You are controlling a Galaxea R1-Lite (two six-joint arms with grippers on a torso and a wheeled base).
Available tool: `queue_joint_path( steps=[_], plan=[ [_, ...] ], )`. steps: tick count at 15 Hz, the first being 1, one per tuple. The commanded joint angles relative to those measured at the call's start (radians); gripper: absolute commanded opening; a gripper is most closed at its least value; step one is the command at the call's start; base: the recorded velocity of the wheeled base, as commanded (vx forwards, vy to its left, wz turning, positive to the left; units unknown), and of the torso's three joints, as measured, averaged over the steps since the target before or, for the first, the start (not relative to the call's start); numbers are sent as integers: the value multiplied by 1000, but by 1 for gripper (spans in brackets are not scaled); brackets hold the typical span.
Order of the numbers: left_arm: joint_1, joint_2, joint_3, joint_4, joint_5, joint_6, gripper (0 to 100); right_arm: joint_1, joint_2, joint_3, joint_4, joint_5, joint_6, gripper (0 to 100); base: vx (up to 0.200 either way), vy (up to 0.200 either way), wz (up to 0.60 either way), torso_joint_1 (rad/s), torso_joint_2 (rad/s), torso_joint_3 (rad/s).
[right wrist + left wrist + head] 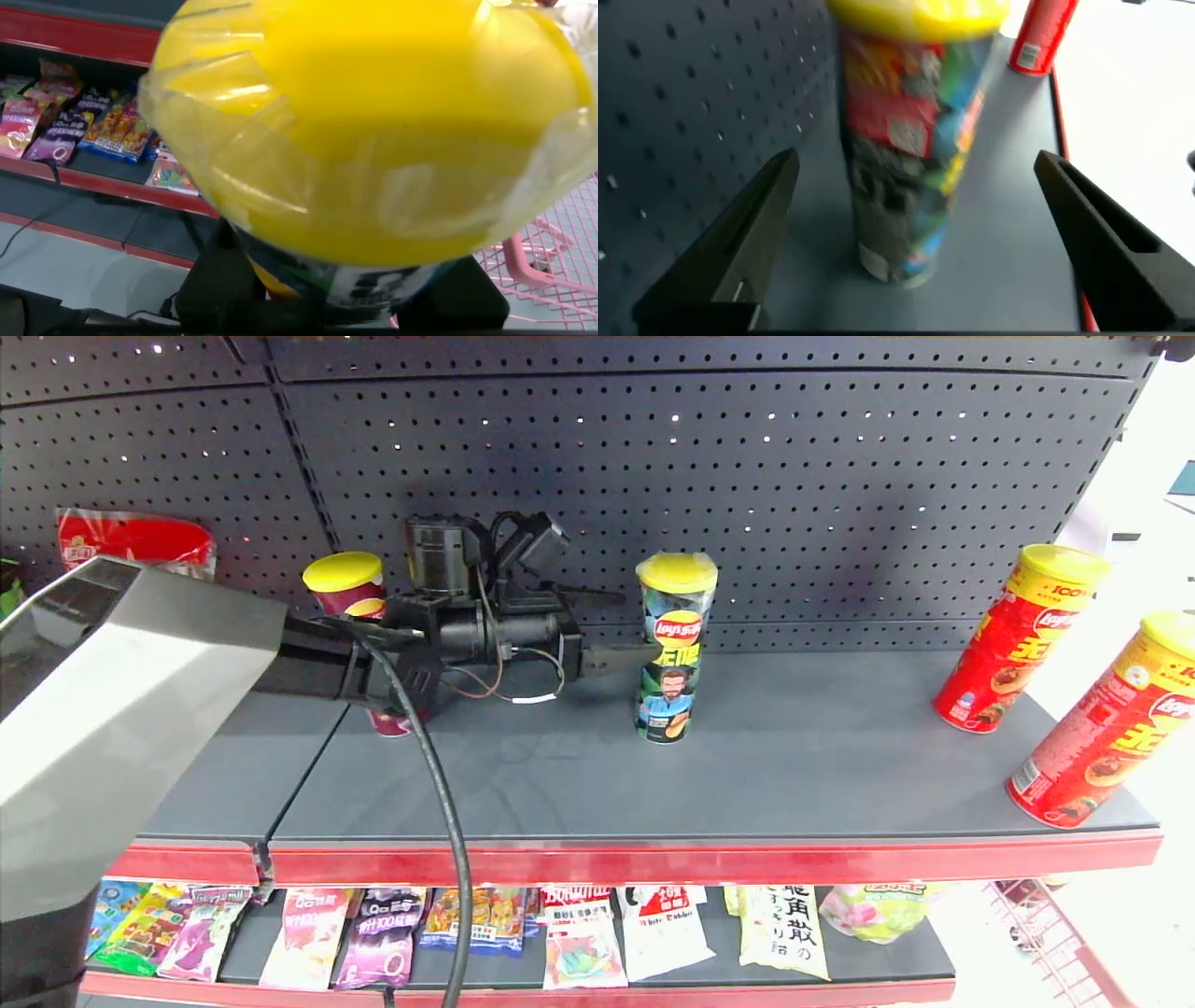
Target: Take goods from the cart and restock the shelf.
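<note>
A chip can (674, 649) with a yellow lid and dark blue print stands upright on the grey shelf board (794, 775), near the pegboard back. My left gripper (635, 658) is level with its middle. In the left wrist view that gripper (917, 161) is open wide, and the chip can (910, 149) stands just ahead between the two fingers (738, 252), clear of both. My right gripper (336, 303) is shut on a second chip can (374, 131) below its yellow lid, held low in front of the shelving.
Two red chip cans (1018, 635) (1106, 723) stand at the shelf's right end. A dark red can (345, 583) stands behind my left arm and a red bag (135, 541) lies far left. Snack bags (579, 933) fill the lower shelf. A pink cart (551, 271) stands to the right.
</note>
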Motion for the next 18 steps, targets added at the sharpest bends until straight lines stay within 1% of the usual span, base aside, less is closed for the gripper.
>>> queue_joint_path(
  steps=[1, 2, 3, 7, 9, 13, 18],
  plan=[
    [-1, 39, -38, 1, 0, -1, 100, 0, 0, 1, 0, 0, -1, 0, 0, 0, 0, 0, 0, 0],
    [-10, 70, -75, 4, -7, -11, 100, 2, 0, 1, 0, 0, -1, 0, 0, 0, 0, 0, 0, 0],
    [-16, 76, -87, 13, -7, -13, 100, 0, 1, 1, 0, -1, -1, 0, 0, 0, 0, 0, 0, 0],
    [-29, 128, -202, 51, -13, -14, 100, 0, 1, 8, -1, -4, -2, 0, 0, 0, 0, 0, 0, 0],
    [-32, 140, -253, 102, -13, -14, 100, 0, 0, 8, -1, -4, -4, 0, 0, 0, 0, 0, 0, 0],
    [-47, 151, -277, 153, -26, -14, 100, 0, 0, 10, -1, -4, -4, 0, 0, 0, 0, 0, 0, 0],
    [-55, 169, -303, 157, -22, -14, 100, 0, 0, 10, -3, -4, -4, 0, 0, 0, 0, 0, 0, 0]
  ],
)
